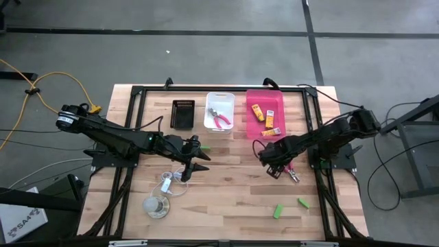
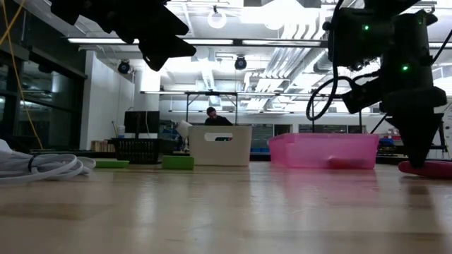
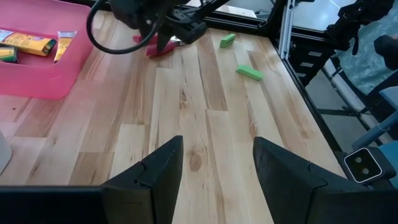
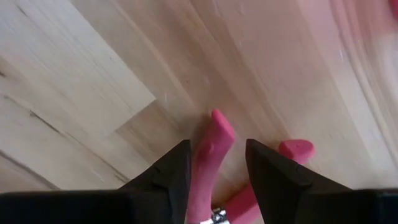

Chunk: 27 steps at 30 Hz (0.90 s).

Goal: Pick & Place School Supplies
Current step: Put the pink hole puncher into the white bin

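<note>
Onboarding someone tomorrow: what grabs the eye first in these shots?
The right gripper, low over the table's right side, its fingers straddling one pink handle of the pliers lying there. Behind it the bright pink bin holds yellow packets. The left gripper hangs open above mid-table.

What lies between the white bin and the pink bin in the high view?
Nothing: only a narrow strip of bare table separates the white bin from the pink bin in the high view.

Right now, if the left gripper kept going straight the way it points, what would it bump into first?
Probably nothing close: the left gripper points along bare table. Farther on lie a green piece and the right gripper, though depth is unclear.
</note>
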Available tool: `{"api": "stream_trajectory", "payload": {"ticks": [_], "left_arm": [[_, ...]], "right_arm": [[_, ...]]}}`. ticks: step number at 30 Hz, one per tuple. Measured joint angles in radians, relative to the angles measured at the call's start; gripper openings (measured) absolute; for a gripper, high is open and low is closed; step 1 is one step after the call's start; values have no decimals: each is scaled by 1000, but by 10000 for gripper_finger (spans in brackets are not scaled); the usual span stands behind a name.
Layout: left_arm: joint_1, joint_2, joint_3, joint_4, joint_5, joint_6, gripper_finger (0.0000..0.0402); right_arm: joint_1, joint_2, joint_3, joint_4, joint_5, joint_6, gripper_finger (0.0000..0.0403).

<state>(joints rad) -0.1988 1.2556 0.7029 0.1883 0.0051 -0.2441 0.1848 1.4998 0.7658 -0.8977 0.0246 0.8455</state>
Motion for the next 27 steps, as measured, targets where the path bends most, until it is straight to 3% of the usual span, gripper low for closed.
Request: {"api": "stream_trajectory", "payload": {"ticks": [27], "left_arm": [[-3, 0, 1, 2, 4, 1, 187]], "right_arm": [[-11, 51, -19, 68, -6, -4, 142]]}}
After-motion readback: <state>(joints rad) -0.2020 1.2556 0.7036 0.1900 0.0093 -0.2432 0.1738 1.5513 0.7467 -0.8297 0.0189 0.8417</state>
